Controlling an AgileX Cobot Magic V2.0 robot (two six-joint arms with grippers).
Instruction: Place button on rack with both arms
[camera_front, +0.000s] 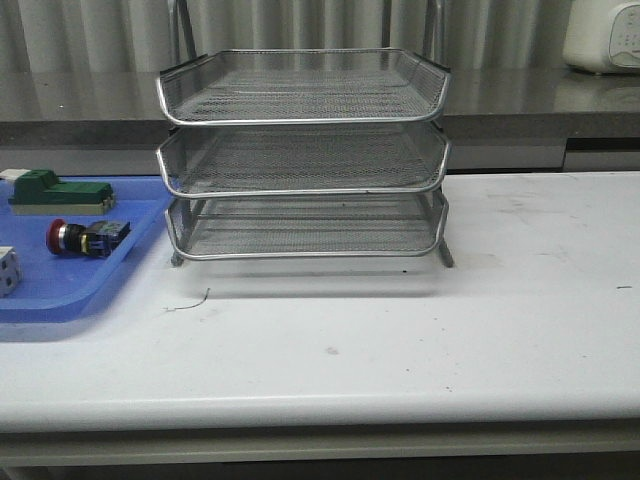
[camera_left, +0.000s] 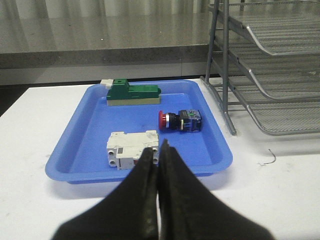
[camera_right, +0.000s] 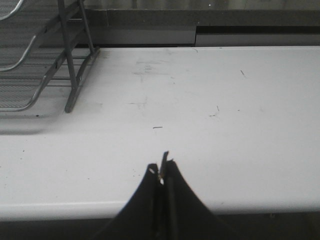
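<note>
The button (camera_front: 87, 237) (camera_left: 180, 120), red-headed with a dark blue body, lies on its side in the blue tray (camera_front: 120, 270) (camera_left: 80, 135), left of the rack (camera_front: 303, 120) (camera_left: 270, 50) (camera_right: 30, 65). All three wire tiers of the rack hold nothing. My left gripper (camera_left: 159, 150) is shut and empty, hanging short of the tray's near rim, in line with a white breaker block (camera_left: 132, 148). Out over bare table near the front edge, right of the rack, my right gripper (camera_right: 162, 170) is shut with nothing in it. Neither arm shows in the front view.
A green block (camera_front: 58, 192) (camera_left: 132, 93) sits at the tray's far side. A white cube-like piece (camera_front: 7, 270) lies at the tray's near side. A thin dark mark (camera_front: 190, 302) (camera_left: 271, 157) lies on the table before the rack. A white appliance (camera_front: 603, 35) stands on the back counter.
</note>
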